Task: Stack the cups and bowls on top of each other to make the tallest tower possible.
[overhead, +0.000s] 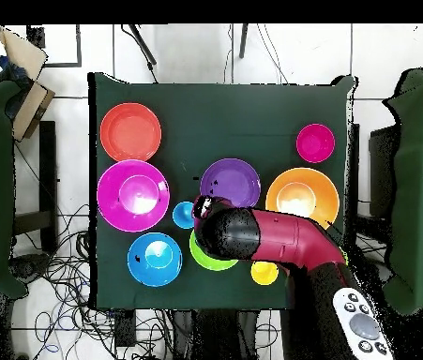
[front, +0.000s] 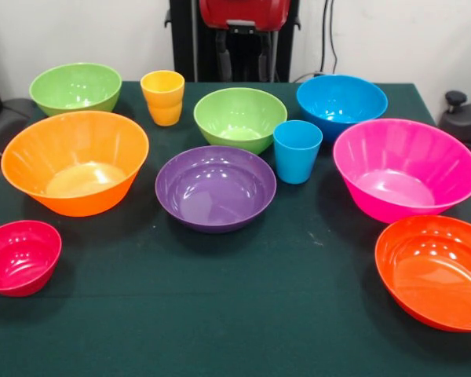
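All the bowls and cups stand apart and upright on the green table (front: 235,314); nothing is stacked. In the front view the back row holds a green bowl (front: 75,86), the yellow-orange cup (front: 163,96), a second green bowl (front: 239,118) and the blue bowl (front: 341,102). In front of them are the large orange bowl (front: 74,161), purple bowl (front: 215,187), light blue cup (front: 297,151) and large pink bowl (front: 406,167). Nearest are the small crimson bowl (front: 20,256) and red-orange bowl (front: 436,271). My gripper (overhead: 203,202) hangs high, between the purple bowl (overhead: 231,182) and the light blue cup (overhead: 184,215).
The red arm (overhead: 271,239) covers part of one green bowl (overhead: 207,260) from overhead and hides the other. In the front view only its red end (front: 243,14) shows at the top edge. Cables lie on the floor (overhead: 65,272) beside the table.
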{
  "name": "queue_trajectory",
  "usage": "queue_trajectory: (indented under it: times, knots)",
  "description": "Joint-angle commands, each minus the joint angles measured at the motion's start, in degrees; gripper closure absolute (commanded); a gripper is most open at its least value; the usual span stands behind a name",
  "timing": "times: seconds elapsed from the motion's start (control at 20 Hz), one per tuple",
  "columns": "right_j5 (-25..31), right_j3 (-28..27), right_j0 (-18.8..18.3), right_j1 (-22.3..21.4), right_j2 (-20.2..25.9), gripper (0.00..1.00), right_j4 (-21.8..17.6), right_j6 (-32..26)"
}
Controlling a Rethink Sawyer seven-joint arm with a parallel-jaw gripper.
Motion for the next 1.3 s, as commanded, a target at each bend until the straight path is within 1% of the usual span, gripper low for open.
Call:
queue_trajectory:
  times: [0.05,0.2,0.35,0.65,1.3]
  knots:
    - [4.8,0.0,-0.3,1.6,4.3,0.00,-3.7,-4.9]
    - [5.0,0.1,-0.4,1.2,4.3,0.00,-3.8,-5.1]
    - [3.8,1.0,-1.2,1.5,4.5,0.00,-4.1,-5.4]
    - [5.7,1.5,-2.5,0.0,5.7,0.00,-3.5,-6.4]
    - [5.6,2.1,-3.0,0.1,6.9,0.00,-3.3,-5.0]
